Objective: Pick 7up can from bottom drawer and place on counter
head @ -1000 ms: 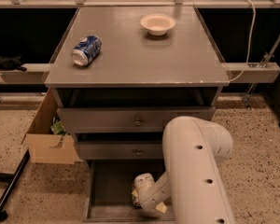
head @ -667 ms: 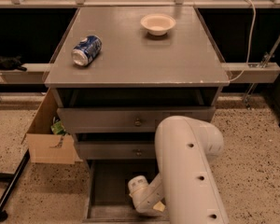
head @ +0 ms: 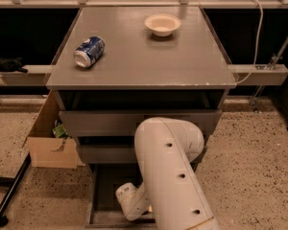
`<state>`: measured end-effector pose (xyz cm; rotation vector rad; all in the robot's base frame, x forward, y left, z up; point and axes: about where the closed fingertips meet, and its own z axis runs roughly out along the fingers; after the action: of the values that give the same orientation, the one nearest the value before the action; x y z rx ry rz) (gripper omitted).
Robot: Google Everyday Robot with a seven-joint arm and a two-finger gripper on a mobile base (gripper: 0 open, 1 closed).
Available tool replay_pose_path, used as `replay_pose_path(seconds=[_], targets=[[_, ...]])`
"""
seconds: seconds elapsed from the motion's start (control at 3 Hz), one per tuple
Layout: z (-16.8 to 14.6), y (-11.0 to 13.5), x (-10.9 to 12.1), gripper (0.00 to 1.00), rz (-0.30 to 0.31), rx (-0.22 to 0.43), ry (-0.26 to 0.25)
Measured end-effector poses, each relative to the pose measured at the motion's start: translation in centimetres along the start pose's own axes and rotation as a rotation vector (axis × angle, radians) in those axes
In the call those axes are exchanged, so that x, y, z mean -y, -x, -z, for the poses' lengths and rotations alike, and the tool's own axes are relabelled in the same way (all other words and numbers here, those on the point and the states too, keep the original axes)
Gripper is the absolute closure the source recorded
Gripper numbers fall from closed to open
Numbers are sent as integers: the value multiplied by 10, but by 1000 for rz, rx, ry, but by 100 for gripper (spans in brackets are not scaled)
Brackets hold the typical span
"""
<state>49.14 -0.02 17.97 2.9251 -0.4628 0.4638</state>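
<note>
Camera view: gripper (head: 133, 205) inside bottom drawer (head: 100, 188) below grey counter (head: 149, 59)

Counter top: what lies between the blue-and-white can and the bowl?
Bare counter only, in the camera view, between the blue-and-white can and the bowl. The hand is hidden behind the arm down in the bottom drawer.

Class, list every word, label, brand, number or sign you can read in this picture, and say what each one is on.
No text can be read anywhere in this view.
Blue-and-white can lying on the counter: its printing is too blurred to read.
Cardboard box beside the cabinet: no legible marking.
White arm and gripper, down in the bottom drawer: no lettering shows.
</note>
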Motion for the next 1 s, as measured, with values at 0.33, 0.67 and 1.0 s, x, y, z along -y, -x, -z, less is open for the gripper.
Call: replay_pose_path(seconds=[0.33, 0.67, 1.0], targets=[[-3, -2, -3, 0, -8, 6, 0], [-4, -15, 5, 0, -3, -33, 5], [-11, -37, 27, 0, 31, -75, 35]])
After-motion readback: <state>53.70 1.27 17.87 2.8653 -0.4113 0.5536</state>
